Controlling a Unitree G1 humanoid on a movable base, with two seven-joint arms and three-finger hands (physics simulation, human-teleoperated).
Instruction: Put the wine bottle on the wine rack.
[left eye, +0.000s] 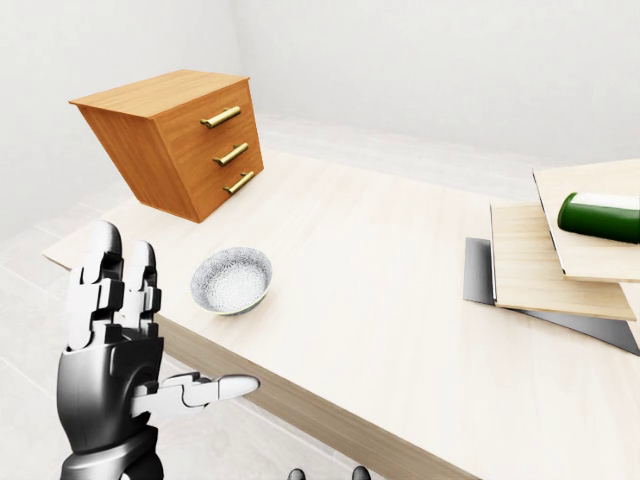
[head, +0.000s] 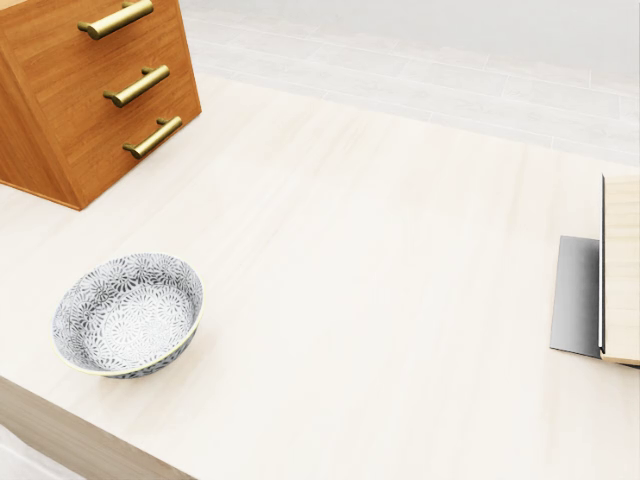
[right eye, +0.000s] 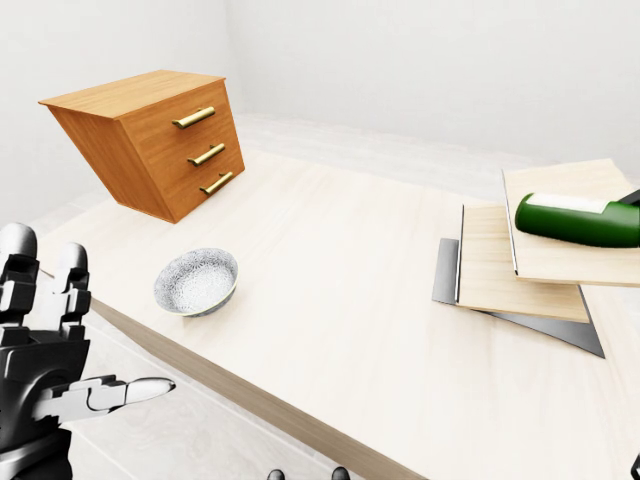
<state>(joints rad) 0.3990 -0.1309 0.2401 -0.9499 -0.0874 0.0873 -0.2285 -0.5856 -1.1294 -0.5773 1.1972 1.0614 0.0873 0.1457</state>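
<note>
Currently left hand raised off near edge of surface, fingers spread, holding nothing. Right hand just in view at bottle. Bowl just beyond hand; drawers farther up-left. Bottle well apart to right, lying on stacked boards. Boards are the rack. Step, judged: placing, after the grasp. Next: settle bottle on rack, let go, draw right hand back.

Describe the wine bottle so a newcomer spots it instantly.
On the pale wooden table, look to the right edge of the right-eye view, at the stepped wooden boards. The wine bottle lies on its side on the top board: the only dark green, glossy thing there.
</note>
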